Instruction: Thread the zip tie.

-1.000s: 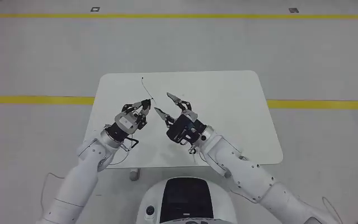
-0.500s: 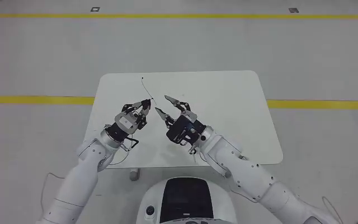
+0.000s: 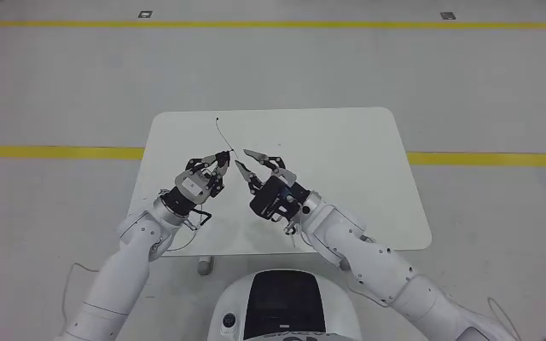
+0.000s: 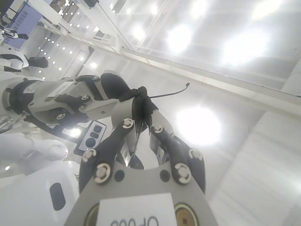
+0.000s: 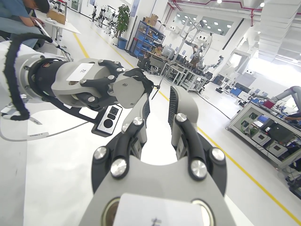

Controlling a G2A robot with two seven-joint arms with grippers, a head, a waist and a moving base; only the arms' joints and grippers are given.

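ZIP TIE HELD ALOFT: A 2-armed robot holds 1 black zip tie (image 3: 222, 135) in the air above a white worktop (image 3: 358, 170). The thin strap is pinched between the pressed-together fingertips of the left gripper (image 3: 227, 155). The grip falls partway along the strap. The longer part rises away from the robot and ends in a small block, seemingly the locking head. The left wrist view shows the rest running back between the fingers towards the palm. Holding it clear of the worktop appears to leave both ends free for a 2nd gripper to work on.

The right gripper (image 3: 241, 158) hangs just beside the left, its 2 fingers partly open and holding nothing, tips pointed at the pinch point. In its own wrist view, 1 finger sits right next to the left gripper's tips; whether they touch cannot be told. The stance suggests it is placed to take hold of a free part of the strap, so that 1 end can be bent round and fed through the head. Threading looks not yet begun, since the strap forms no loop.

The count: 1 zip tie, 2 grippers, 1 worktop. The strap looks slender and springy, so a poor catch could flick it out of line.
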